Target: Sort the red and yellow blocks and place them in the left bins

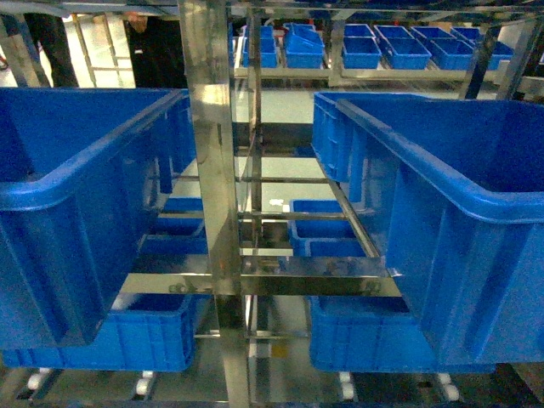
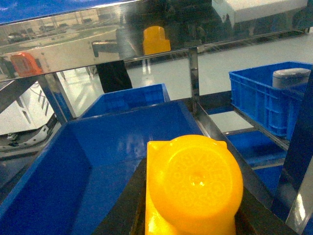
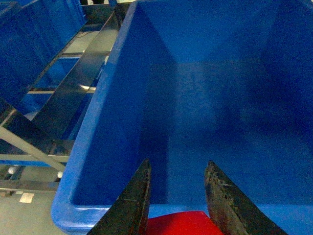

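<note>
Yellow block point(image 2: 193, 186) fills the near edge of the left wrist view, gripped between the left gripper's point(image 2: 188, 215) dark fingers, poised above a deep blue bin point(image 2: 98, 156). Over on the right, the right gripper point(image 3: 178, 196) clamps a red block point(image 3: 178, 223) between its fingers, above another blue bin's point(image 3: 98, 147) near rim.

Two blue bins point(image 1: 76, 229) point(image 1: 459, 229) flank steel rack point(image 1: 212, 170).
</note>
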Motion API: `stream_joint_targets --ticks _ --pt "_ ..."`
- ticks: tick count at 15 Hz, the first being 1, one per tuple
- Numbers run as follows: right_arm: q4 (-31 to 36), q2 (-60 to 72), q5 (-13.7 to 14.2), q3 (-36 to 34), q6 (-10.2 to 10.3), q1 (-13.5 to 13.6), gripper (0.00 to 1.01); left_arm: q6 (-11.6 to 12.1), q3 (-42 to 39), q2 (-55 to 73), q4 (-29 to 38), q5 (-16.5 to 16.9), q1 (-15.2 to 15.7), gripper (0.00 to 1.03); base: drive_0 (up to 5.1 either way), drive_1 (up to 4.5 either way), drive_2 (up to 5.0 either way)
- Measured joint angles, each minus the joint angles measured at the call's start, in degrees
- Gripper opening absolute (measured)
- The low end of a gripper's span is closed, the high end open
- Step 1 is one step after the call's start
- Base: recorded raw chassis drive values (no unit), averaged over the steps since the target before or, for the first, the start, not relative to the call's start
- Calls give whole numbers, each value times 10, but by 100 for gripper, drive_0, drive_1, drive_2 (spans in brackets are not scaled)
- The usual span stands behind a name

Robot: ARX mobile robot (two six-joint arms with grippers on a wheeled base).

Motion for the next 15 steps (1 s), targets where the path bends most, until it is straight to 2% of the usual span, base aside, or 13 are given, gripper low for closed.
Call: stream_joint_targets --ticks 2,6,9,13,15 --pt "7 18 7 7 5 6 27 0 0 0 0 0 0 27 0 0 0" --pt "14 94 16 54 4 1 27 0 0 0 0 0 0 27 0 0 0" --pt "38 155 24 113 -11 -9 27 0 0 0 0 0 0 27 0 0 0" --pt "62 250 37 154 -42 -6 27 0 0 0 0 0 0 27 0 0 0" --pt "68 263 46 155 -45 -1 27 0 0 0 0 0 0 27 0 0 0"
